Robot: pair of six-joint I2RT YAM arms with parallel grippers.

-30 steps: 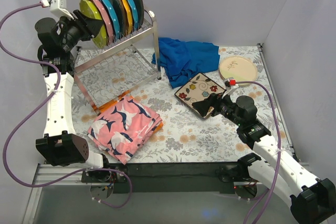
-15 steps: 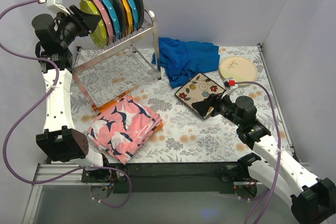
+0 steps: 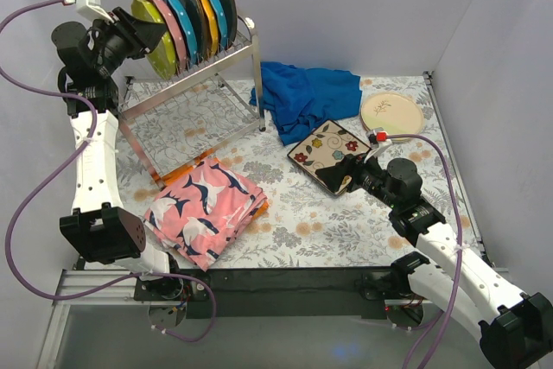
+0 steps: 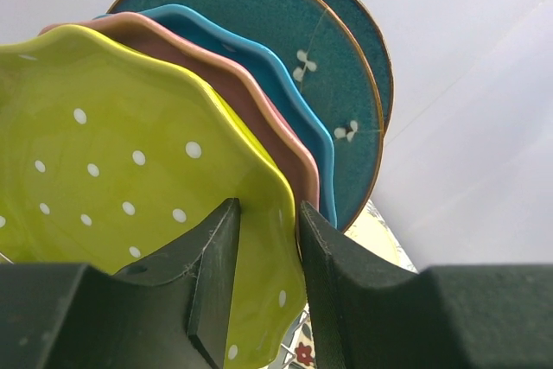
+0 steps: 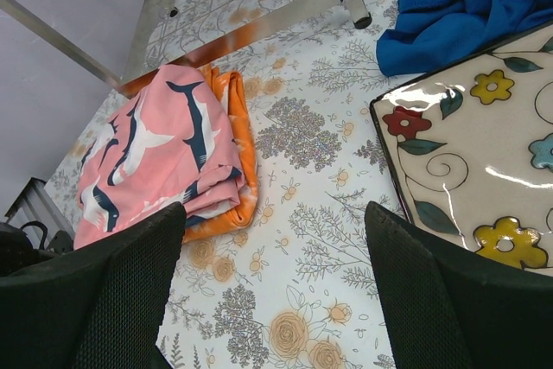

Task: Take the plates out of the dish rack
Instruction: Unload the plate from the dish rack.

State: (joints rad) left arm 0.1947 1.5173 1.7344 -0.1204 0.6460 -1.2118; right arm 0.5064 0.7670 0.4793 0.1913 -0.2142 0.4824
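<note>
Left gripper [image 4: 270, 218] is up at the left end of the dish rack [image 3: 257, 84], with one finger on each side of the rim of the yellow-green dotted plate [image 4: 130, 153]. The jaws are narrow, and I cannot tell whether they actually press the rim. That plate stands upright in the rack as the front one of the row. Behind it are the pink plate [image 4: 275, 131], the light blue plate [image 4: 298, 114] and the dark teal plate [image 4: 259, 23] (more sit behind in the top view).

Right gripper [image 5: 272, 213] is spread wide with nothing between the fingers, well above the floral table [image 3: 285, 213] at the near edge of the square floral plate [image 3: 333, 151]. The round cream plate [image 3: 391, 114] lies flat at far right. A blue cloth [image 3: 307, 97] lies beside the rack, and a pink patterned cloth [image 3: 207, 205] lies in front of it.
</note>
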